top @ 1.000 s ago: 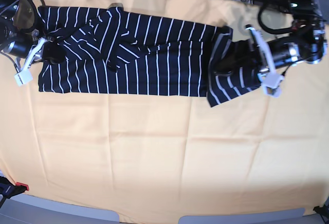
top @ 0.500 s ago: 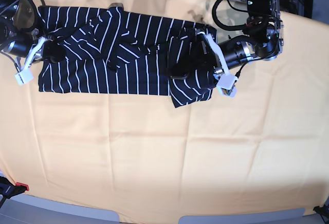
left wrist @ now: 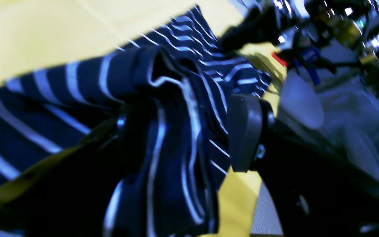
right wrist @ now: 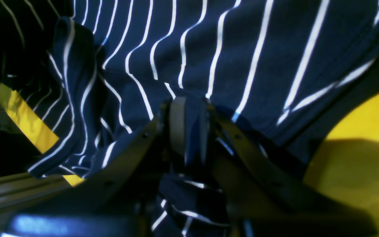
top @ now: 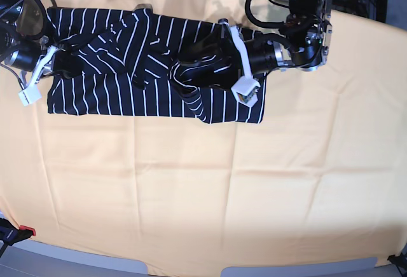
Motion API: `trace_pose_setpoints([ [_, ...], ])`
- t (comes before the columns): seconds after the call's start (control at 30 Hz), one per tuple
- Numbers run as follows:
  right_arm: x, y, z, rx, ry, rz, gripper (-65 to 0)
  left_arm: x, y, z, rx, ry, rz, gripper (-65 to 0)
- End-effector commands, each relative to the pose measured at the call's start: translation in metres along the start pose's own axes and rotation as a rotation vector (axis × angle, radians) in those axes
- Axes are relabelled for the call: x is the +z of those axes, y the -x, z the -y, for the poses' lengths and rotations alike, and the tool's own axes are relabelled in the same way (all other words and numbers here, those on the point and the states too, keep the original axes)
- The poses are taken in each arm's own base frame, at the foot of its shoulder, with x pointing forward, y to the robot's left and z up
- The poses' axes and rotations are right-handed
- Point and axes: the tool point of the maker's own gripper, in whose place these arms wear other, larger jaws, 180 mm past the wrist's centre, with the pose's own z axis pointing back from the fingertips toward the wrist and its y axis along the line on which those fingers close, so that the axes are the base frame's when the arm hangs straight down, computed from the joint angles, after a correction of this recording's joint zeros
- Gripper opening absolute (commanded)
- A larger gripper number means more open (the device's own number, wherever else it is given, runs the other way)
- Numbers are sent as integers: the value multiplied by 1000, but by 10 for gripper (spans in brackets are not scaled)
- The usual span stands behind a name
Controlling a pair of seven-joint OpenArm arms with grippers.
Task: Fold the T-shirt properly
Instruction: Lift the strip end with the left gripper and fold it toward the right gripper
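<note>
While the shirt (top: 152,67) lies stretched along the far edge of the yellow-clothed surface (top: 203,188), the left gripper (top: 191,77) has its hem end doubled over the middle, jaws part open around a bunch of cloth. The right gripper (right wrist: 186,131) pins the opposite end, jaws closed on fabric. Step in hand: the crosswise fold. Next move likely calls for laying the carried end flat, edges matched, before release.

From the base view we look down on the whole desk (top: 191,194) from its 6 o'clock edge. Each wrist view sits close behind its own end effector, facing the T-shirt (top: 159,67), which all three views share.
</note>
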Motion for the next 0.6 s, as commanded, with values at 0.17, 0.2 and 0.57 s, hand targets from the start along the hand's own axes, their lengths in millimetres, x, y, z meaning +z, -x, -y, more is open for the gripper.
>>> trace_pose_setpoints([
  [0.17,8,-13,1,32,5,33,-543,-4,-33,24,52,110,172,-267],
  [0.2,8,-13,1,32,5,33,-543,-4,-39,26,65,124,202,-267],
  [0.57,9,-14,2,36,9,30,-543,3,-73,15,51,42,358,-650],
])
